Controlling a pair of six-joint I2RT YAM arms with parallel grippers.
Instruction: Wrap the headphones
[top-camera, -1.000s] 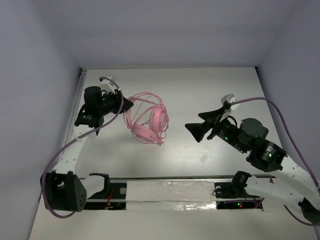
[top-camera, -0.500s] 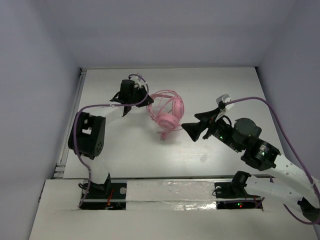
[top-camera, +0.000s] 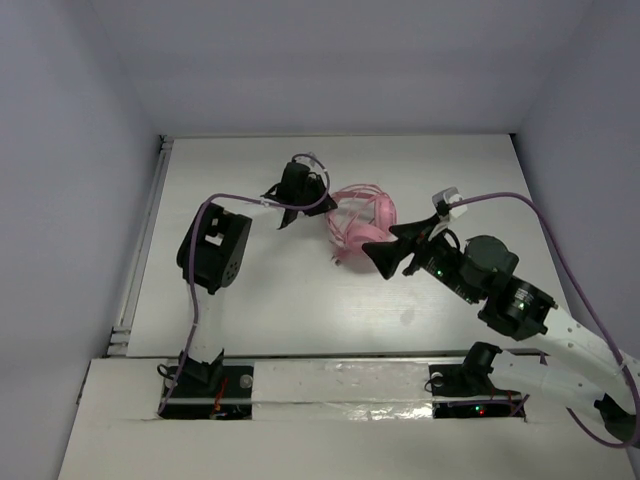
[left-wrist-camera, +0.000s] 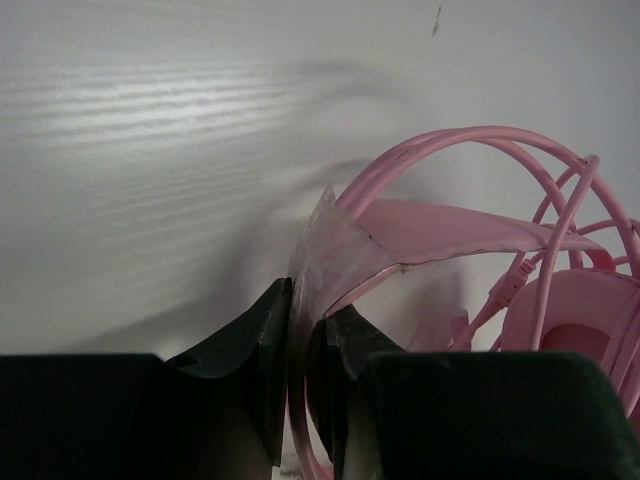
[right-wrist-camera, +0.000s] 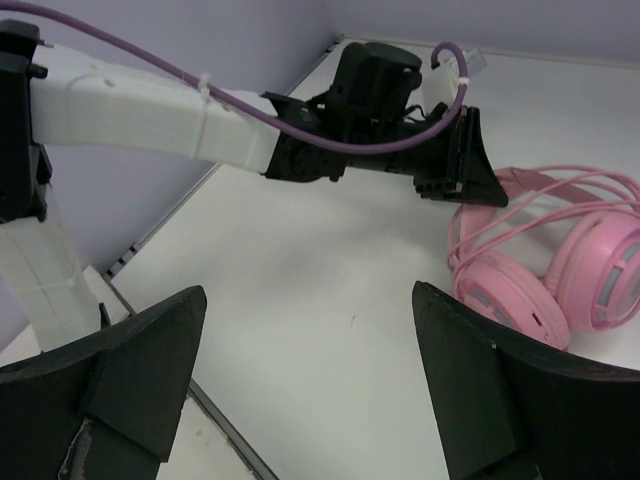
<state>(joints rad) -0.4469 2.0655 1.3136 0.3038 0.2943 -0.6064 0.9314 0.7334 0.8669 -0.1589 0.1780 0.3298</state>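
Pink headphones (top-camera: 362, 214) sit near the middle of the white table (top-camera: 260, 300), between the two arms. The left gripper (left-wrist-camera: 305, 345) is pinched tight on the headband's inner strap, while the right gripper (right-wrist-camera: 300, 380) hovers high above the table, away from the cups, fingers spread wide and empty. The step in hand looks like steadying the set for wrapping. The thin cable (left-wrist-camera: 512, 284) seems looped about the band, though that is unclear. Next, the right arm must find the cable's free length and close on it.
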